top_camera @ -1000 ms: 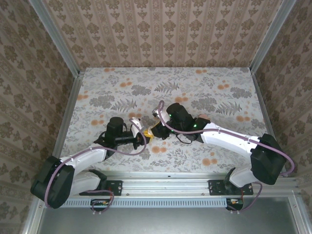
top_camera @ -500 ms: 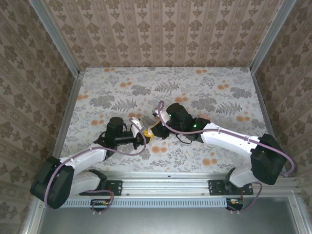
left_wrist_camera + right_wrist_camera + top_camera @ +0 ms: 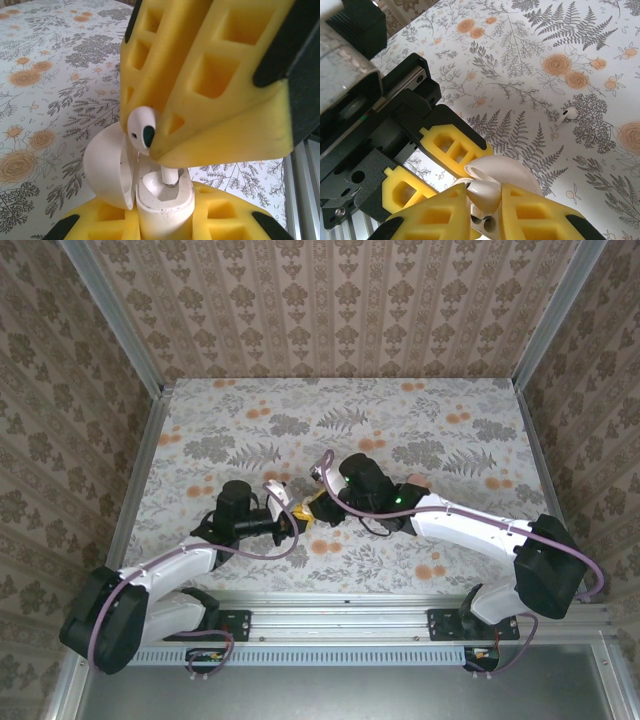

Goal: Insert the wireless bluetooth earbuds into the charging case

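Where the flowered worktop [image 3: 420, 420] spreads, my left arm [image 3: 170, 560] and right arm [image 3: 470, 525] lean inward, wrists meeting. My left jaws clamp the open charging case [image 3: 162, 205]; my right jaws pinch one earbud [image 3: 140, 122], its stem tip hidden inside. A second earbud [image 3: 568, 114] lies loose nearby.

White-and-black arms [image 3: 470, 525] carry purple cables [image 3: 327, 468] and yellow fingers [image 3: 175, 60].

top camera looks steeply down from above and behind the arms [image 3: 470, 525], far enough back to take in the whole table [image 3: 400, 420]. left wrist camera sits very close to the case [image 3: 162, 205], facing out across the table. right wrist camera looks down on the same case and earbud [image 3: 482, 194], also close.
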Motion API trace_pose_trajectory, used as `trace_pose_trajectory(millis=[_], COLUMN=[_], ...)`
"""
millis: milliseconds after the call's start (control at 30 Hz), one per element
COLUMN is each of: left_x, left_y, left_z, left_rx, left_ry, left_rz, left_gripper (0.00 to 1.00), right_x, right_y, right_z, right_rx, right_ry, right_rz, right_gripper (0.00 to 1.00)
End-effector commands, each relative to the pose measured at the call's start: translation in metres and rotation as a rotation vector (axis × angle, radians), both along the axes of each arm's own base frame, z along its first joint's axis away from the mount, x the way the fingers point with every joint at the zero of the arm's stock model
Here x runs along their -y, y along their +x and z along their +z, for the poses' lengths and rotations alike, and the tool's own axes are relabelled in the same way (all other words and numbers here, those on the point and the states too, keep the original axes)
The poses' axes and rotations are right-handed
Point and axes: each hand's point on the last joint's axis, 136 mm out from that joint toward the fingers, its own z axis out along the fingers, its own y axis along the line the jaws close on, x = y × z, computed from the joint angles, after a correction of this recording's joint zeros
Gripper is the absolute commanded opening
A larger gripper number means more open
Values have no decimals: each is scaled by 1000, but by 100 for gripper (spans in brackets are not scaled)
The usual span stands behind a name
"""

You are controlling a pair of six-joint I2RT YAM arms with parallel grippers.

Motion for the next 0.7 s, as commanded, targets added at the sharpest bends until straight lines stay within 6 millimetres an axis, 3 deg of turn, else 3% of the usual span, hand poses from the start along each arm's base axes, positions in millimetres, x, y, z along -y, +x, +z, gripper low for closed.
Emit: trace_pose_trajectory(millis=[0, 267, 433, 667], left_x=[0, -1, -1, -2], left_y=[0, 0, 0, 0], left_z=[6, 7, 6, 6], left_rx=[19, 24, 24, 26], left_ry=[-18, -16, -13, -9], left_rz=[7, 11, 10, 17], left_gripper=[15, 15, 15, 15], right_x=[2, -3, -8, -5], right_y=[-4, -9, -10, -9], right_z=[-9, -9, -5, 24], right_rx=[9, 15, 15, 43], right_ry=[-49, -64, -40, 34], right_rz=[11, 42, 51, 25], right_gripper=[18, 19, 31, 40])
